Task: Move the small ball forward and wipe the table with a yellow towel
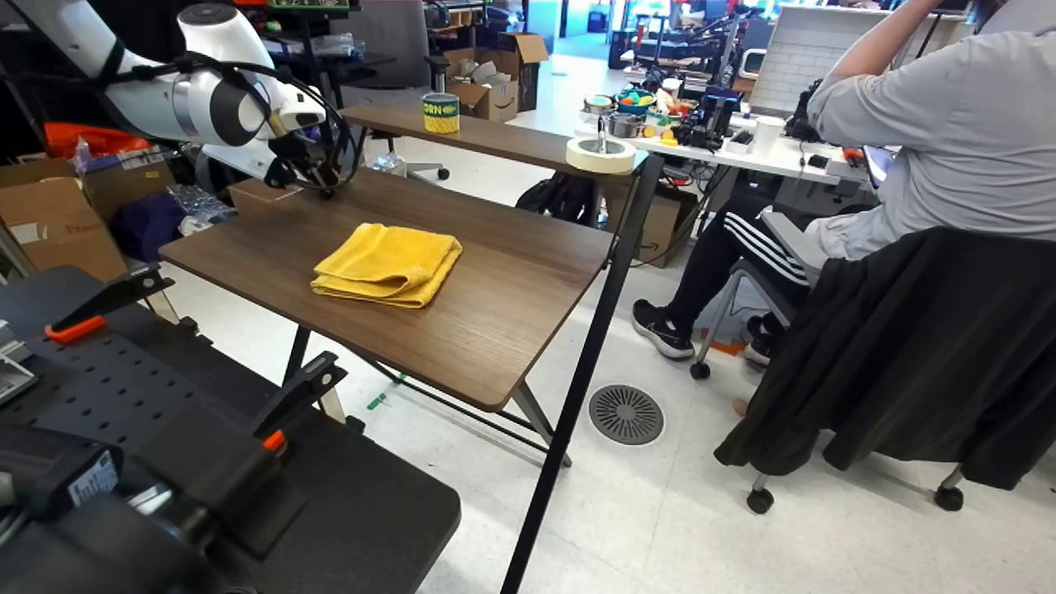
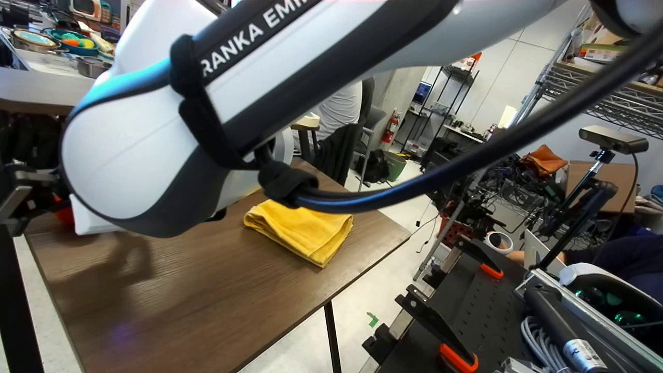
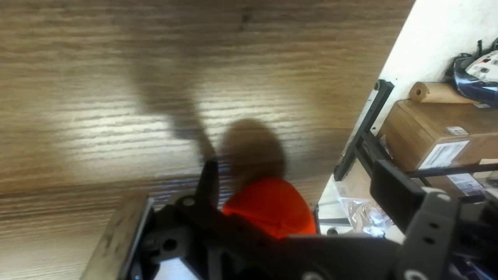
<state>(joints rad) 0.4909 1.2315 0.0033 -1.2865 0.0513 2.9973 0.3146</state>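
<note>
The dark brown table [image 1: 511, 330] shows in both exterior views and its wood-look top [image 3: 97, 70] fills much of the wrist view. The yellow towel [image 1: 388, 268] lies folded on it, apart from the gripper; it also shows in an exterior view [image 2: 300, 233]. My gripper [image 3: 297, 173] is open, low over the table's far end by the raised shelf [image 1: 503, 136]; it also shows in an exterior view [image 1: 318, 175]. The small red ball is between the fingers, nearer the left one; I cannot tell if they touch.
A corn can [image 1: 441, 114] and a tape roll [image 1: 601, 155] stand on the raised shelf. A black bench with clamps [image 1: 301, 392] is beside the table. A slanted black frame bar [image 1: 590, 355] is at the table's end. A person [image 1: 924, 140] sits nearby.
</note>
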